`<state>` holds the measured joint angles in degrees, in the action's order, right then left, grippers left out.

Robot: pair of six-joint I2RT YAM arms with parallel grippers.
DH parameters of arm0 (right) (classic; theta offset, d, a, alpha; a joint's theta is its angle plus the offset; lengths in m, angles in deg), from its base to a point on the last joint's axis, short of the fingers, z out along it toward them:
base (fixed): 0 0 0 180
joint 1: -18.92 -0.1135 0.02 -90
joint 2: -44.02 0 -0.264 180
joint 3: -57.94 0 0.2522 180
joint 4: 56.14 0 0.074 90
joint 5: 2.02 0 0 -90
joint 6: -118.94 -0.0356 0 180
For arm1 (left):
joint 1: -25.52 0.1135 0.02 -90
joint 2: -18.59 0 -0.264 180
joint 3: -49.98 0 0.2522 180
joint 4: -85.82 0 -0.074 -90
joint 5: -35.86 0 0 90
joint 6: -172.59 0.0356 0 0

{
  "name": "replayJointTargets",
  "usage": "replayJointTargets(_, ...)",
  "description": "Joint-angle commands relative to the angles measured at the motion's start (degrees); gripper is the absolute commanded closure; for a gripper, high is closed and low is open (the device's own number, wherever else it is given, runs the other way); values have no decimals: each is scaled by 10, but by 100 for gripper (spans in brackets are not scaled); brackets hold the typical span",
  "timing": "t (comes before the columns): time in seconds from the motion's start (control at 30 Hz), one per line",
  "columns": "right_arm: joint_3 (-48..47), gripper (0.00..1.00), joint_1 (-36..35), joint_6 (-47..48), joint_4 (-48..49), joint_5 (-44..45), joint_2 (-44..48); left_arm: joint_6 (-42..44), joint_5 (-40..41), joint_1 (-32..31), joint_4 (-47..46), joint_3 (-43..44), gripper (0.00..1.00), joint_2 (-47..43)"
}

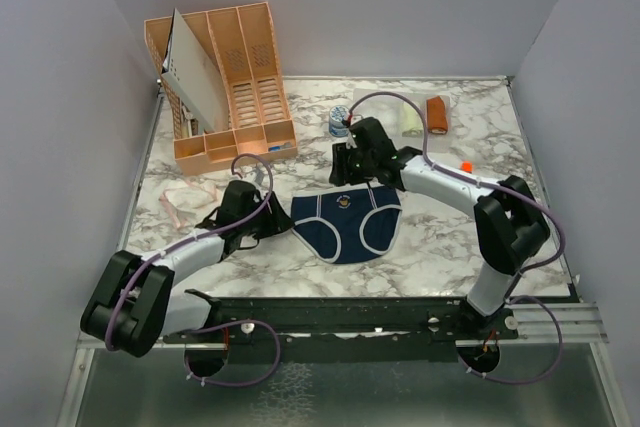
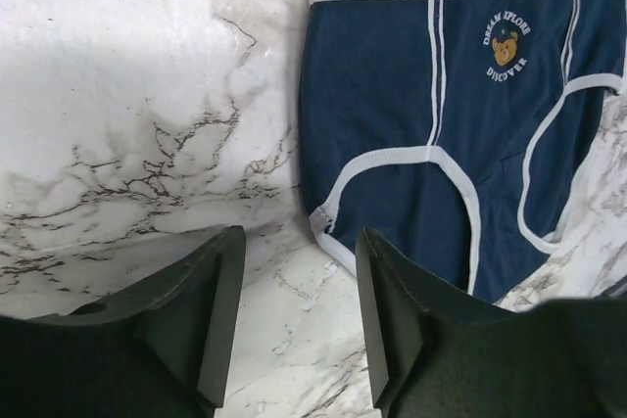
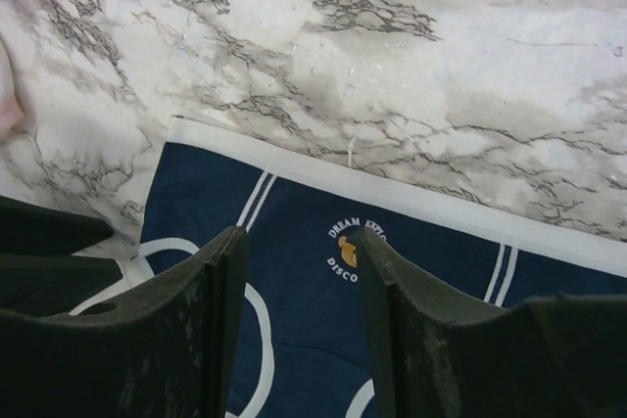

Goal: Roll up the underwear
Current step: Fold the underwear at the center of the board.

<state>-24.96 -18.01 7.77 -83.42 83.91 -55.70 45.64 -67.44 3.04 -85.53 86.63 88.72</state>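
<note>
Pinching the white waistband (image 3: 392,193) is probably your best bet. The navy briefs (image 1: 345,225) look light and floppy, so they'll likely bunch. They lie flat mid-table (image 1: 450,247), with white trim and a bear logo. Your left gripper (image 2: 299,237) beside them and right gripper (image 3: 302,234) over the waistband are both about half open, holding nothing. The pink pair (image 1: 190,197) sits off left.
</note>
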Motion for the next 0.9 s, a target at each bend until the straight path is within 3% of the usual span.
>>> replayJointTargets(0.0, -39, 49, -28, -11, -39, 63, -34, -32, -28, 3, -42, -16, 50, 26)
replayJointTargets(0.43, -132, 54, -93, -21, -69, 89, -116, -35, -28, 3, -86, -39, 71, 77)
replayJointTargets(0.87, -173, 54, -124, -45, -63, 66, -166, -29, -16, 4, -104, -55, 72, 99)
